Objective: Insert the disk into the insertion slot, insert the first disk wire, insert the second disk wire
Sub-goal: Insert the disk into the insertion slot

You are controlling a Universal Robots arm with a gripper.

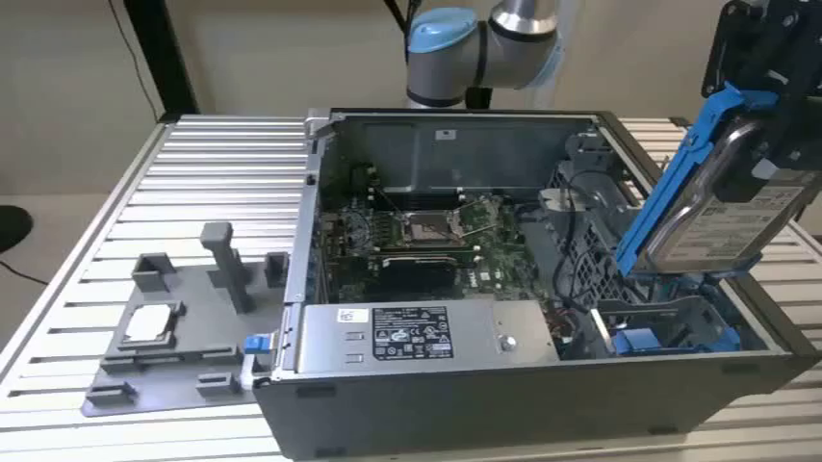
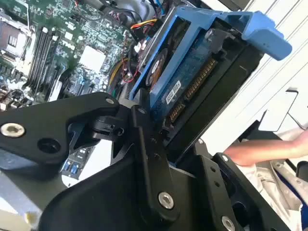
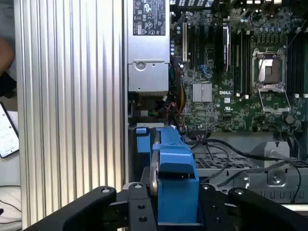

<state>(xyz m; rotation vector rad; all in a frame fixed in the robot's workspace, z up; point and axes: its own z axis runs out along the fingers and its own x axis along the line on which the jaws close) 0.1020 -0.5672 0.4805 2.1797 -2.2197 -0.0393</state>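
Disk [image 1: 714, 207] insertion is the step in hand. The hand [image 1: 771, 154] is clamped on the blue-framed drive, holding it on edge and tilted above the insertion slot [image 1: 668, 322] at the exterior view's right of the open computer case [image 1: 514, 404], not yet seated. In the first wrist view the carrier sits between black fingers [image 3: 137, 211]. Doing this well probably means squaring the frame to the bay walls, keeping off the loose black cables [image 3: 231, 147], and lowering it without twist

Pincer [image 2: 175, 144] hides one end of the disk [image 2: 192, 67]; forearm [image 2: 269, 151] (a person's) cropped.
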